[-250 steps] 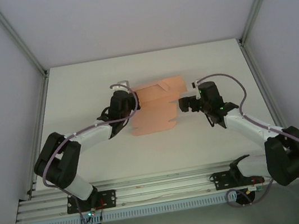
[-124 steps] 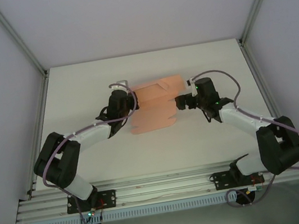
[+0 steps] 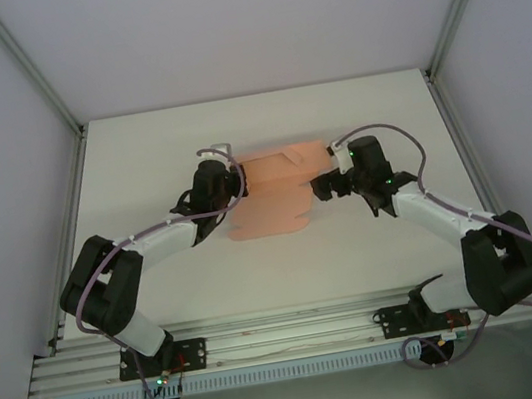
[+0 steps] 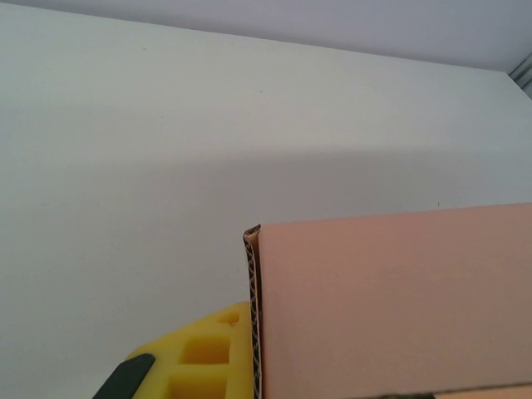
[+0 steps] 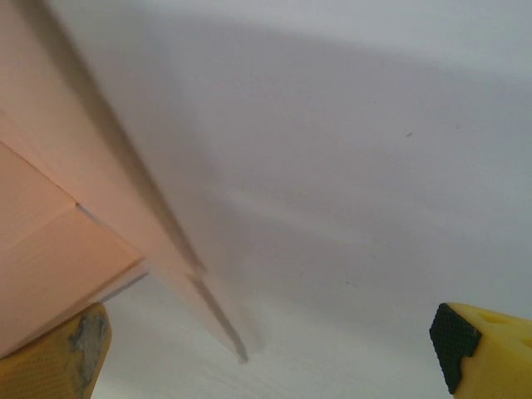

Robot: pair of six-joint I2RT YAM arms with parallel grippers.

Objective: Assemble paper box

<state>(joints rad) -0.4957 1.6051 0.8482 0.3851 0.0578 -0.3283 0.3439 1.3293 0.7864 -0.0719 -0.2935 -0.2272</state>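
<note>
Between the 2 arms, the salmon-pink paper box (image 3: pixel 276 198) is partly folded, held up off the counter by the left end effector. One panel stands up in the left wrist view. The left end effector (image 3: pixel 236 182) sits at the box's left edge. There 1 yellow finger (image 4: pixel 208 357) lies against the corrugated cut edge of that panel, while the other finger is hidden behind the card, so I cannot tell whether it is clamped. The right end effector (image 3: pixel 320 187) is at the box's right edge with its jaws spread wide. One fingertip (image 5: pixel 58 353) is just beneath a card flap and the other (image 5: pixel 486 345) is well clear of the box over bare counter. The main risk I see is the sheet sliding rather than folding. If the right fingertip pushes on the flap and the left grip gives way, the whole card could shift toward the left arm. Thin card may also buckle away from its crease under a push at 1 corner. A flap resting on a single fingertip could slip off it and spring back flat.
</note>
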